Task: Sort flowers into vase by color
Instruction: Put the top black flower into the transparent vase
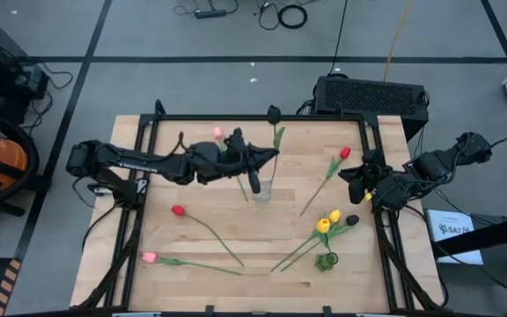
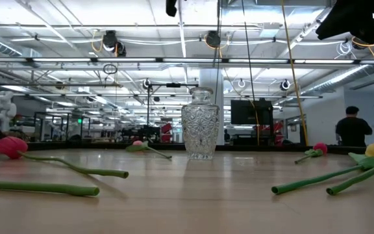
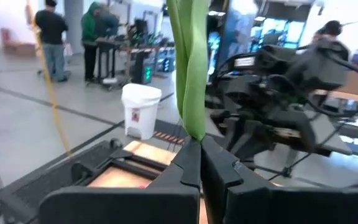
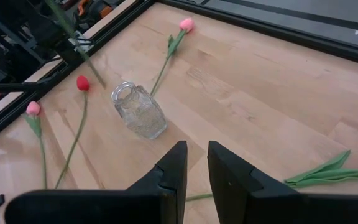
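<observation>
Left gripper [image 1: 255, 167] reaches in from nine o'clock and sits over the table's middle, just above the glass vase [image 1: 263, 188]. Its fingers [image 3: 188, 165] are pinched tight on a green stem, and that stem belongs to the black tulip [image 1: 274, 114], whose head pokes out toward twelve o'clock near the far edge. A pink tulip [image 1: 218, 133] lies beside the arm.

On the left half, a red tulip [image 1: 178, 210] and a second pink tulip [image 1: 149, 257] lie flat around seven o'clock of the vase.

Moving right: another red tulip [image 1: 345, 152] lies at two o'clock of the vase, and two yellow tulips [image 1: 328, 221] plus a second black one [image 1: 352, 219] cluster at four o'clock.

Right gripper [image 1: 357, 180] waits at the three o'clock edge, fingers [image 4: 176, 168] slightly parted, grasping nothing.
</observation>
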You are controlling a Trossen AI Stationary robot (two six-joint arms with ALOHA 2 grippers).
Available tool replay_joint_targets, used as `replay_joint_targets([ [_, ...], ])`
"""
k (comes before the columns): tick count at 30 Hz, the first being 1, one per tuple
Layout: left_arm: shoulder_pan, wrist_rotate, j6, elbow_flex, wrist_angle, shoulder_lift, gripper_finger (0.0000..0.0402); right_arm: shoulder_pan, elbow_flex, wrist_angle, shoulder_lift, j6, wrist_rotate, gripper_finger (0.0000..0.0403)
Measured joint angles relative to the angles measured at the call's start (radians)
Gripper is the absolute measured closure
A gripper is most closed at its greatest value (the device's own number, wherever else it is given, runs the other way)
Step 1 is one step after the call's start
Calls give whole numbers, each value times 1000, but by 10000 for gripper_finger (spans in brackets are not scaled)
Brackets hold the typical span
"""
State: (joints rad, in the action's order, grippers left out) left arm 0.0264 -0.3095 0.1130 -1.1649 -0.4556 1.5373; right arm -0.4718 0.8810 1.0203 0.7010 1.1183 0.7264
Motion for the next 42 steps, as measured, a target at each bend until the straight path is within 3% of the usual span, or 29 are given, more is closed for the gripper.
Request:
replay_joint_targets([
  [7,13,20,-8,248,-435,-13,401,0,0,2,0,-1,-6,346],
  [10,13,39,-21,277,-508,-13,401,0,0,6,0,-2,-23,346],
  [20,7,54,-49,277,-385,-16,401,0,0,10,0,-3,-23,346],
  [29,5,39,-77,276,-373,-41,401,0,0,13,0,-4,-22,346],
  [36,0,17,-70,282,-256,-80,401,0,0,17,1,-4,-22,346],
  [42,3,17,-30,309,-256,-75,401,0,0,19,1,-4,-22,346],
])
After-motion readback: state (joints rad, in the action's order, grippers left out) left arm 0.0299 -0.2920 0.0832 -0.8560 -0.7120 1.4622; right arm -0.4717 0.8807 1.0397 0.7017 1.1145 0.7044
